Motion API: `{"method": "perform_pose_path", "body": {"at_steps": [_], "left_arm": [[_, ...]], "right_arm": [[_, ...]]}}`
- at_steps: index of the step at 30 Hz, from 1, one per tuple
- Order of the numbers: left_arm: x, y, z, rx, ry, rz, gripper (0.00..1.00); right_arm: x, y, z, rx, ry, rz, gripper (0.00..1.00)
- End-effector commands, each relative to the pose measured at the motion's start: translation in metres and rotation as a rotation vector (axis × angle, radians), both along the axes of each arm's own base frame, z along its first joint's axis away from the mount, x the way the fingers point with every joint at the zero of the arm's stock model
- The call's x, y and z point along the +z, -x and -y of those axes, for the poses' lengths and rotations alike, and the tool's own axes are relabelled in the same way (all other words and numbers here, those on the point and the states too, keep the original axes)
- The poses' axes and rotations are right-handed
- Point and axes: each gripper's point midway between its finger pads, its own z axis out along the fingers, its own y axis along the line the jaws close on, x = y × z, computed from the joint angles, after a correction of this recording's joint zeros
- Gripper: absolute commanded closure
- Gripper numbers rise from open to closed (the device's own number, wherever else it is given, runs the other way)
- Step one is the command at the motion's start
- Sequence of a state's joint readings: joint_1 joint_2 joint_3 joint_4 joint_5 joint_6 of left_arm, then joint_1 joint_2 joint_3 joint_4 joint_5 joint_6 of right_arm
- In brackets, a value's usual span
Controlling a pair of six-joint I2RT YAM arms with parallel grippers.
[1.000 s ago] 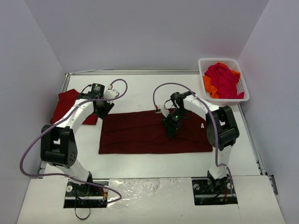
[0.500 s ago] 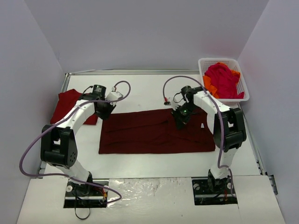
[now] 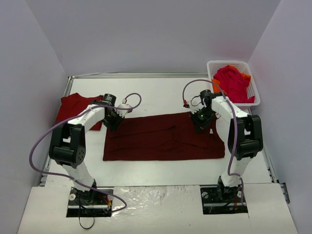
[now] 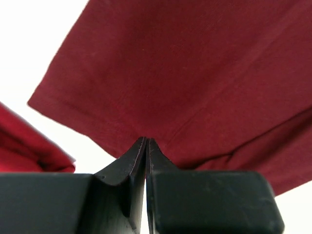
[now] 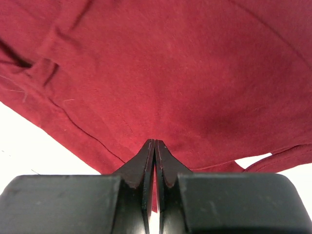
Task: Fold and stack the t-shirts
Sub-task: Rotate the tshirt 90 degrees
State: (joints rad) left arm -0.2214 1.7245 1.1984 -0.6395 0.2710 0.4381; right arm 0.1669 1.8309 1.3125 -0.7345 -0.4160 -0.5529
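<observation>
A large dark maroon t-shirt (image 3: 163,139) lies flattened as a wide rectangle in the middle of the table. My left gripper (image 3: 113,122) is shut over its far left corner; in the left wrist view the closed tips (image 4: 146,140) are over the maroon cloth (image 4: 195,73). My right gripper (image 3: 200,122) is shut over the shirt's far edge near the right end; in the right wrist view the tips (image 5: 155,142) are over the cloth (image 5: 170,63), which shows between the fingers. A brighter red t-shirt (image 3: 72,108) lies at the far left and also shows in the left wrist view (image 4: 27,148).
A white lattice basket (image 3: 229,62) stands at the back right corner with a crimson shirt (image 3: 233,84) and an orange one (image 3: 218,90) in it. Grey walls close in the white table (image 3: 161,92) on three sides. Purple cables loop above both arms.
My right gripper has moved from the shirt's middle to the right and back, drawing cloth with it. My left gripper has shifted right onto the shirt's far left corner.
</observation>
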Motion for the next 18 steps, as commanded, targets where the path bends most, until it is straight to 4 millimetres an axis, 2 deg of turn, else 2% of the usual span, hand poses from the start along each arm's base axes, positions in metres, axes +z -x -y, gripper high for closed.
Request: {"method": "perform_pose_path", "body": {"at_steps": [1,10,18], "left_arm": [[0.007,-0.011,0.000,-0.024,-0.014,0.022,0.98],[-0.010,-0.009,0.000,-0.037,-0.025,-0.027,0.98],[-0.015,-0.006,-0.008,-0.046,-0.075,-0.069,0.98]], "right_arm": [[-0.003,0.003,0.013,-0.051,0.052,-0.011,1.00],[-0.022,-0.006,0.036,-0.110,0.085,-0.037,1.00],[-0.041,-0.008,0.041,-0.112,0.096,-0.080,1.00]]}}
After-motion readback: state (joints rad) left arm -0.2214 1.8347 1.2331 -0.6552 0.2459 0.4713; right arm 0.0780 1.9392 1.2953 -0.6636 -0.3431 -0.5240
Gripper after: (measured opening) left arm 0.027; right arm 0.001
